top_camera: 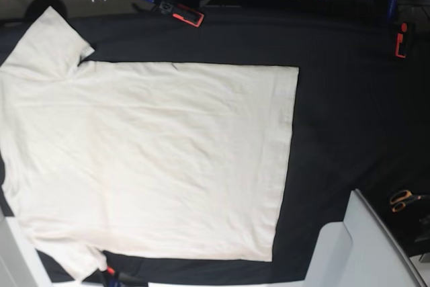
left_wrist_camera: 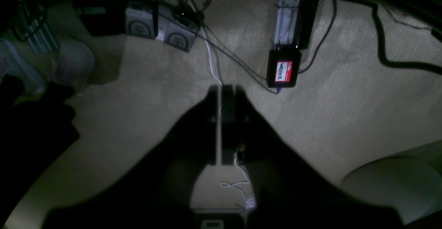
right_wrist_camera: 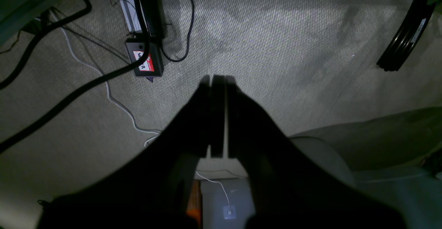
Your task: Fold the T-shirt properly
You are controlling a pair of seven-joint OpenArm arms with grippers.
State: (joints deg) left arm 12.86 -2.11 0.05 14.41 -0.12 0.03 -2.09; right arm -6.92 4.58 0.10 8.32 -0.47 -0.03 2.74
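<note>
The T-shirt (top_camera: 148,159) lies spread flat on the black surface in the base view. It is cream and plain, its hem (top_camera: 285,159) is to the right, and one sleeve (top_camera: 47,45) points to the upper left. Both grippers show at the top edge of that view. In the left wrist view my left gripper (left_wrist_camera: 221,88) is a dark shape with its jaws pressed together and nothing between them. It hangs over beige carpet, away from the cloth. My right gripper (right_wrist_camera: 217,78) is likewise shut and empty over the carpet. The T-shirt is out of both wrist views.
A black box with a red label (left_wrist_camera: 284,70) and several cables lie on the floor, and the box (right_wrist_camera: 145,61) also shows under the right wrist. Around the shirt lie a red-black tool (top_camera: 188,15), a red item (top_camera: 401,39) and orange scissors (top_camera: 402,199). A pale grey housing (top_camera: 363,247) stands at the front right.
</note>
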